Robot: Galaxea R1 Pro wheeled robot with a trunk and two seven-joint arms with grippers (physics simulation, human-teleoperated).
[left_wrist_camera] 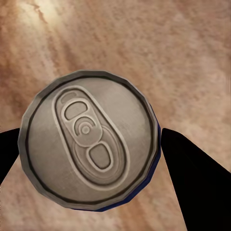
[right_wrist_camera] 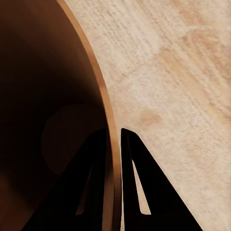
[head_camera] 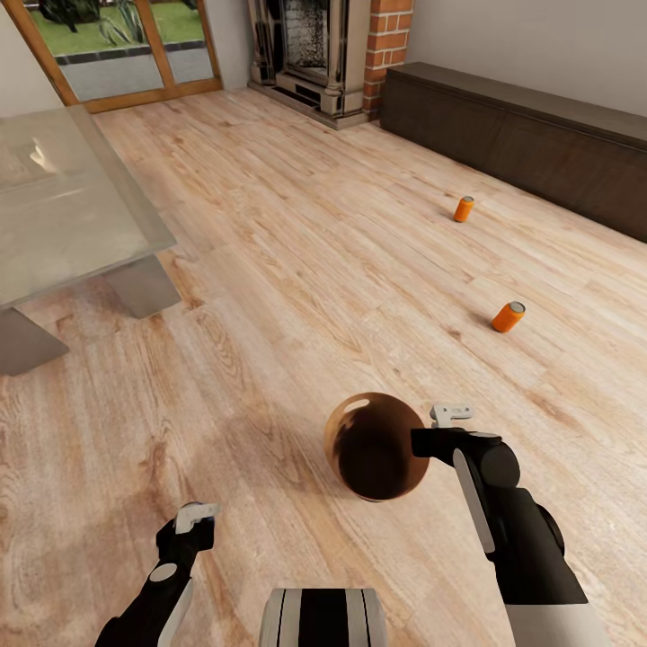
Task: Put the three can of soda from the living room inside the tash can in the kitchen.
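I see two orange cans on pale, grained wood floor. The can in my left gripper shows a grey top; the bin is brown inside, the cabinet dark brown, the column beside the fireplace brick red.

Open wood floor surrounds both cans; glass table flanks left.

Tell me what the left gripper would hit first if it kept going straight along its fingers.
The left gripper already holds a grey-topped soda can between its fingers; past it lies only the light wood floor, probably the first thing met.
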